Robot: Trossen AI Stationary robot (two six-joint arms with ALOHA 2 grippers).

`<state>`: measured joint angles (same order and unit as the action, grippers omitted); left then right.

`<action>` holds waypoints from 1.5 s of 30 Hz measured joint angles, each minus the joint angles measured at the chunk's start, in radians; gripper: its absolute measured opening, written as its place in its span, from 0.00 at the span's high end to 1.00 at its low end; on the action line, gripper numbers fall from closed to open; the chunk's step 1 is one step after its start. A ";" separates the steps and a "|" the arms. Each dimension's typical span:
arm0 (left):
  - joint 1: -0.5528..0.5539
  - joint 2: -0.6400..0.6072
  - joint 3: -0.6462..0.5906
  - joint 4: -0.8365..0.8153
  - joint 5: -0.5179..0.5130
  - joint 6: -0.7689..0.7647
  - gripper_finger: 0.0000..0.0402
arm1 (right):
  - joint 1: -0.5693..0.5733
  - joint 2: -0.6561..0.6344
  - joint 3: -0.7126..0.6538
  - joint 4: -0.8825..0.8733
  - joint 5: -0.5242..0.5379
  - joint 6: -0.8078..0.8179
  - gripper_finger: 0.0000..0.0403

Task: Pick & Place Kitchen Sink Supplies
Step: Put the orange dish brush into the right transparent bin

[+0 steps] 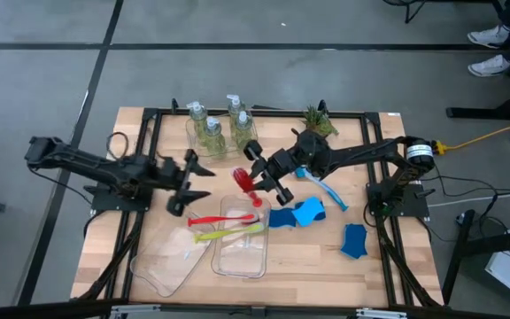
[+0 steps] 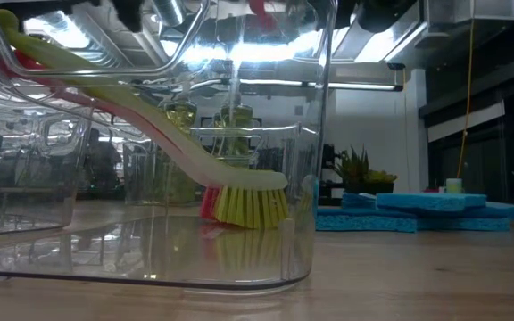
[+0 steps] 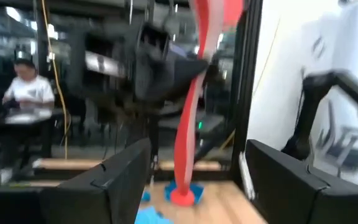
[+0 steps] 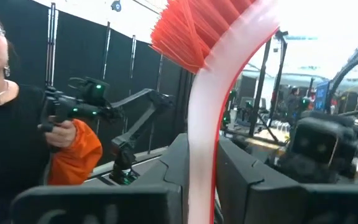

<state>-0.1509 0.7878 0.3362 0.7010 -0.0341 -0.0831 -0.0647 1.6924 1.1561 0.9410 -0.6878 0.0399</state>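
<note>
- The left claw (image 1: 200, 182) hovers over the surface with its fingers spread wide and nothing between them, moving toward the brush in the right claw.
- Below and just right of it, a red brush (image 1: 224, 219) and a yellow-green brush (image 1: 228, 233) already lie across the trays, the green head resting inside one.
- Right of the left claw, the right claw (image 1: 262, 182) is clenched on the handle of a second red brush (image 1: 244, 180), held up off the surface with its bristles uppermost.
- Behind the right claw stand the pump bottles (image 1: 211, 128); to its right lie a blue brush (image 1: 326, 188) and blue sponge pieces (image 1: 297, 213), one (image 1: 354, 240) farther off.
- Judged step: handing the held brush over to the left claw.
- The next move likely calls for closing the left claw on the brush, then letting go with the right claw.
</note>
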 joint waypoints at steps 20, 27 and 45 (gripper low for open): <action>0.002 0.539 0.348 0.092 0.038 0.227 0.35 | 0.004 0.001 0.000 -0.045 -0.075 -0.062 0.87; 0.002 0.614 0.410 0.080 0.063 0.228 0.39 | 0.004 0.001 0.000 -0.053 -0.091 -0.090 0.87; 0.024 0.567 0.414 -0.062 0.057 0.189 0.88 | 0.002 0.002 0.000 -0.120 -0.089 -0.047 0.79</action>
<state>-0.1268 1.3544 0.7502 0.6395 0.0231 0.1063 -0.0624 1.6943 1.1564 0.8215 -0.7765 -0.0074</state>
